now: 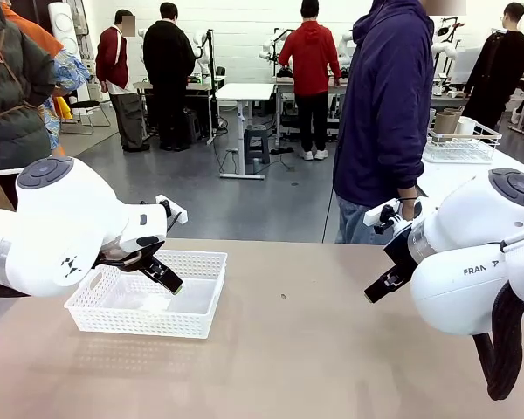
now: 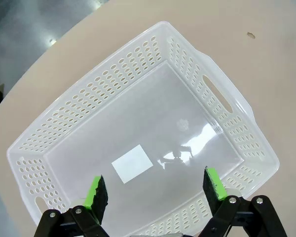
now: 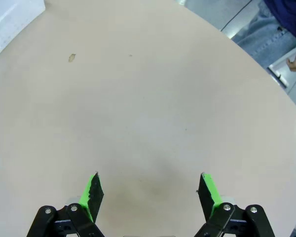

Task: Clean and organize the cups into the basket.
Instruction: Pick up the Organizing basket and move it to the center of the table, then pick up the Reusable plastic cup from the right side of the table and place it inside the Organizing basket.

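Basket (image 1: 140, 321) sits on the left half of the table (image 1: 314, 358), toward the far edge, with a white label (image 2: 131, 163) on its floor. We have the left gripper (image 1: 168, 281) just above it, pointing down into it, jaws spread wide. Right gripper (image 1: 377, 288) is well apart on the right over bare tabletop, jaws also spread wide. A person (image 1: 389, 105) in a navy hoodie stands at the far edge, hand (image 1: 408, 202) near the right arm.
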You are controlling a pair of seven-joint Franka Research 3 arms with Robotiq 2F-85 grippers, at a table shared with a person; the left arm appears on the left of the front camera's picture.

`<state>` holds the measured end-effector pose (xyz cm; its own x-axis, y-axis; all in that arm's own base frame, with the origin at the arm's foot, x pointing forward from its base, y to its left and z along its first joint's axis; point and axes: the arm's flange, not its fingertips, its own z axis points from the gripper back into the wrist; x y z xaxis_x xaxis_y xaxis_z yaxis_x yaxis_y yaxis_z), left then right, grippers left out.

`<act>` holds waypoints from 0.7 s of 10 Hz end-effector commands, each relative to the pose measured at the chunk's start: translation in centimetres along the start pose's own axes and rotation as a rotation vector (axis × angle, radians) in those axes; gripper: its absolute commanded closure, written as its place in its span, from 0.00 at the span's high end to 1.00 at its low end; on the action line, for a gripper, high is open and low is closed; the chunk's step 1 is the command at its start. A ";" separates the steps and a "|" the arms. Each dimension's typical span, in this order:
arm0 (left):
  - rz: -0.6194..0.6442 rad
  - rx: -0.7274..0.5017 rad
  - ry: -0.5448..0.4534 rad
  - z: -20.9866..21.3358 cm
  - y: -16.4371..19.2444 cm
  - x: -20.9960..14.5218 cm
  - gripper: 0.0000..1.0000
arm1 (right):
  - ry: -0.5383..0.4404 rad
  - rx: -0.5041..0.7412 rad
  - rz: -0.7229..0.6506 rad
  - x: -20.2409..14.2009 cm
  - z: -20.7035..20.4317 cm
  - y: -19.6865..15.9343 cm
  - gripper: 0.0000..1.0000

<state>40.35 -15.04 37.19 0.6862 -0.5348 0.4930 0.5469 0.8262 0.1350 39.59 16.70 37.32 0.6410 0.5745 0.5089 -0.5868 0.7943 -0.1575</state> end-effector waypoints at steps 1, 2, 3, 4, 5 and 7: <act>0.000 0.000 0.000 0.0 0.0 0.0 1.00 | 0.000 0.000 0.000 0.0 0.0 0.0 1.00; 0.000 0.000 0.000 0.0 0.0 0.0 1.00 | 0.000 0.000 0.000 0.0 0.0 0.0 1.00; 0.000 0.000 0.000 0.0 0.0 0.0 1.00 | 0.000 0.000 0.000 0.0 0.0 0.0 1.00; -0.009 0.008 0.008 2.9 -0.5 -1.1 1.00 | -0.004 -0.024 -0.001 -1.2 3.0 1.0 1.00; -0.033 0.006 0.023 5.8 -0.9 -2.3 1.00 | 0.004 -0.060 0.002 -2.6 6.1 2.0 1.00; -0.070 0.011 0.063 10.0 -2.0 -5.5 1.00 | 0.003 -0.095 0.020 -6.0 11.4 4.1 1.00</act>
<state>37.80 -14.76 43.01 0.6873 -0.5679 0.4528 0.5722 0.8074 0.1441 36.97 16.70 44.27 0.6286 0.5885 0.5085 -0.5651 0.7948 -0.2213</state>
